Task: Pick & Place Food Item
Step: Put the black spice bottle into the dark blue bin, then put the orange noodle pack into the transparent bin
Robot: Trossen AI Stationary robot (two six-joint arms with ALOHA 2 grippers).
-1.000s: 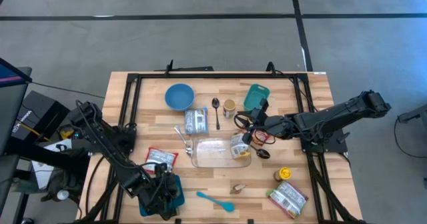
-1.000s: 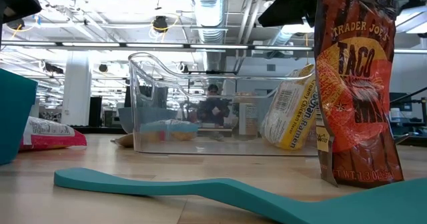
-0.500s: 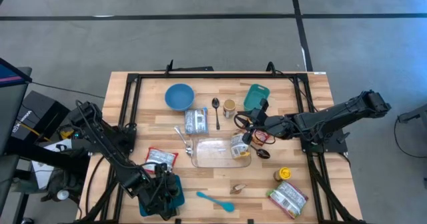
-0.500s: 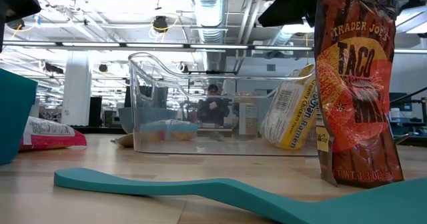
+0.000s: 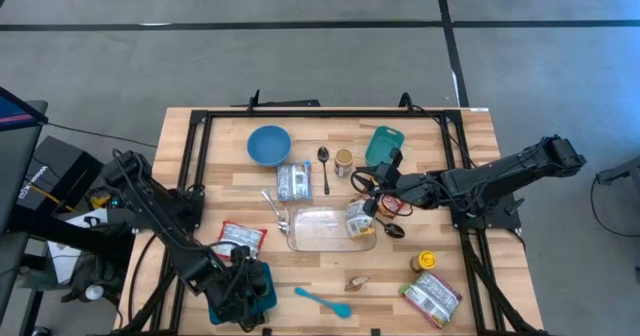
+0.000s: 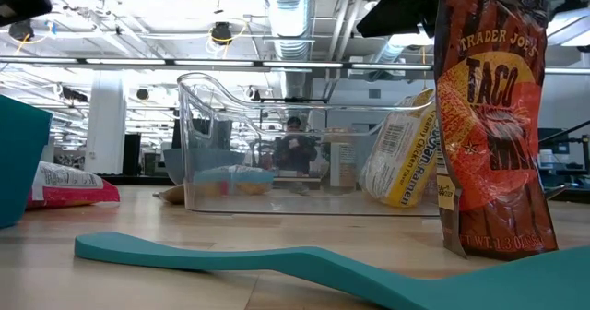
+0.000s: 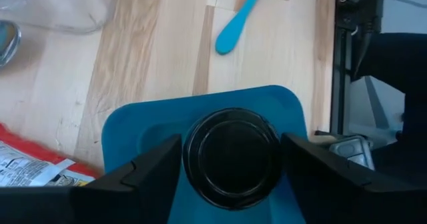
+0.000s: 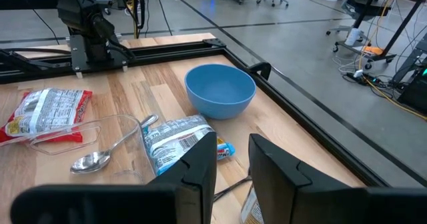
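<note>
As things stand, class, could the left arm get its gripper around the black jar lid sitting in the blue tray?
Probably yes. The left gripper hangs directly over the black jar lid in the blue tray, one finger on each side, with nothing between them.

The high view looks straight down from well above, taking in the whole table [image 5: 330,266] and both arms. The low view sits at table-top height at the near edge, facing level across the surface into the room, very close to the teal spatula [image 6: 277,259]. Both views share the clear container [image 5: 325,228]. The left wrist view looks steeply down, close above the blue tray [image 7: 200,111] at the table's near left. The right wrist view faces across the table toward the blue bowl [image 8: 220,89], which the high view also shows.
</note>
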